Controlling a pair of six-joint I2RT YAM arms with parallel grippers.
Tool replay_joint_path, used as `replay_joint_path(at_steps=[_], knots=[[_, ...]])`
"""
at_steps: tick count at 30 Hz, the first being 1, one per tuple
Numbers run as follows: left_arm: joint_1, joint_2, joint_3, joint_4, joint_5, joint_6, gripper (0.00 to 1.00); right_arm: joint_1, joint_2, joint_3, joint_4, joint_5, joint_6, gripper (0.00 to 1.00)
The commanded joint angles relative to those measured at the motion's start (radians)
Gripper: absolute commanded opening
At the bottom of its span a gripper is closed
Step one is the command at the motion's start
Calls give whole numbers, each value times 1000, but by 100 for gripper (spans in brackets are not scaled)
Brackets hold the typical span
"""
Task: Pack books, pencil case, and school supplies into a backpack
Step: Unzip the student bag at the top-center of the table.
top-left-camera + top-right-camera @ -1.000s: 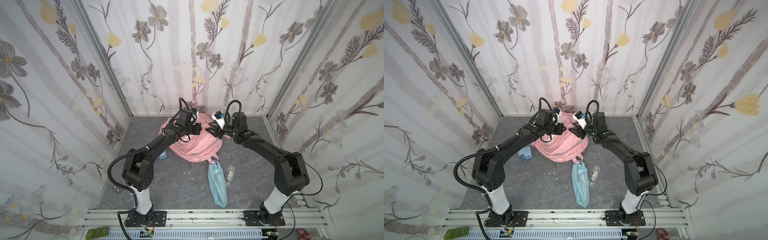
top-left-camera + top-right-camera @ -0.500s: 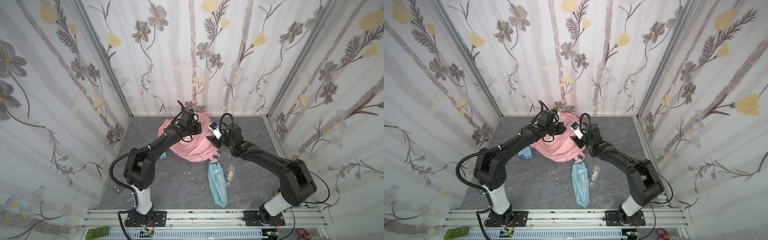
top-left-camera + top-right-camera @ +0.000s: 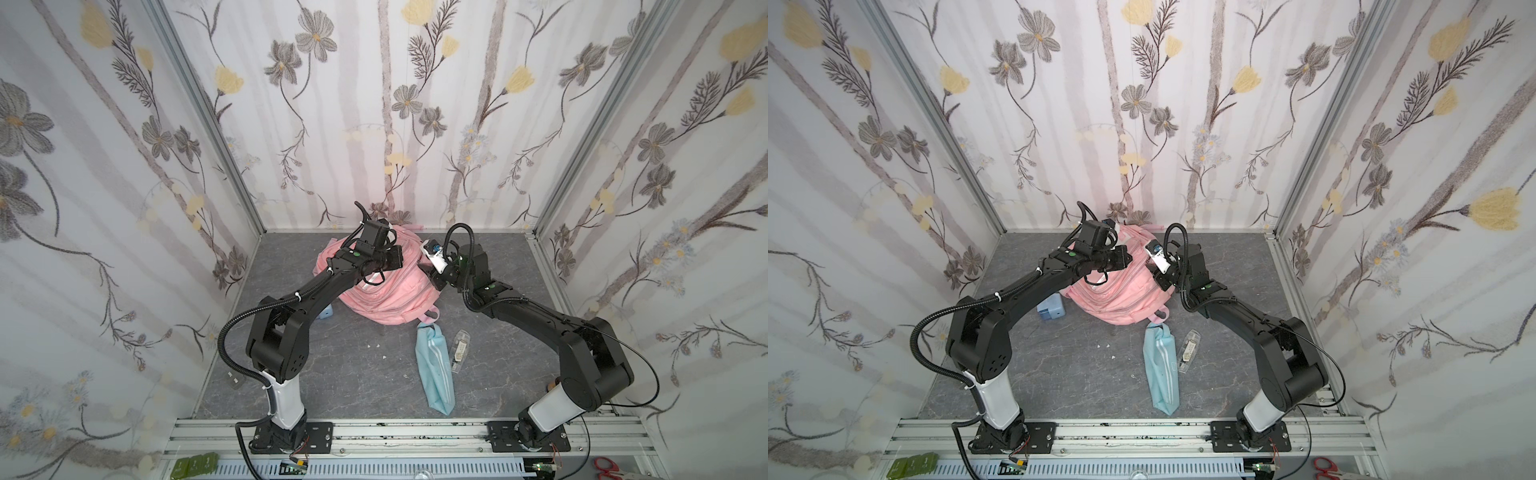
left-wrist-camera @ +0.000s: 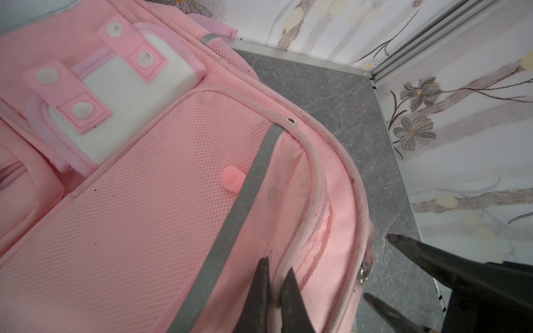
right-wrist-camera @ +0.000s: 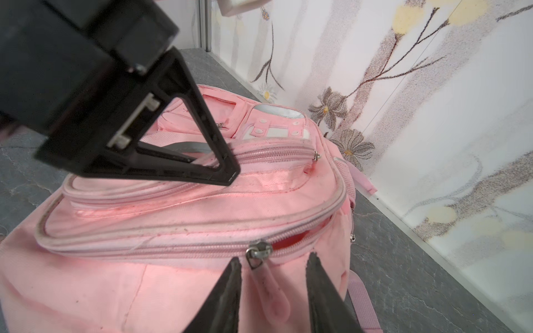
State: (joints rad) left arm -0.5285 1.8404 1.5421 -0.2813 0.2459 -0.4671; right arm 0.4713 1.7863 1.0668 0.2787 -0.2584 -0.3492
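The soft pink backpack point(image 5: 178, 213) slumps on the table point(image 5: 403, 274) beneath both tools. The left tool point(image 4: 277, 265) is pinched together on its limp fabric; the right tool point(image 5: 274, 257) stands apart, straddling the zipper pull point(image 5: 272, 291), likely the firmest small hold

Surface: I've got a grey marbled tabletop point(image 3: 332, 374).
Far middle: pink backpack point(image 3: 386, 291) slumped on it.
Near side: light-blue pencil case point(image 3: 434, 370) lying flat, clear case point(image 3: 459, 349) just beside it.
Beside backpack: pale-blue box point(image 3: 1050, 309).
Middle: I'm spotting white specks point(image 3: 378, 345).
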Motion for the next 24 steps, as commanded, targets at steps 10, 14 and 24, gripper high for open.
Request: replay_joint_path(at_steps=[10, 14, 24], knots=[[-2, 0, 33, 29, 25, -5, 0, -17, 42, 1, -30, -178, -23, 33], [-2, 8, 36, 26, 27, -11, 0, -18, 57, 8, -49, -193, -19, 36], [-1, 7, 41, 12, 12, -20, 0, -19, 68, 45, -121, -221, -22, 8]])
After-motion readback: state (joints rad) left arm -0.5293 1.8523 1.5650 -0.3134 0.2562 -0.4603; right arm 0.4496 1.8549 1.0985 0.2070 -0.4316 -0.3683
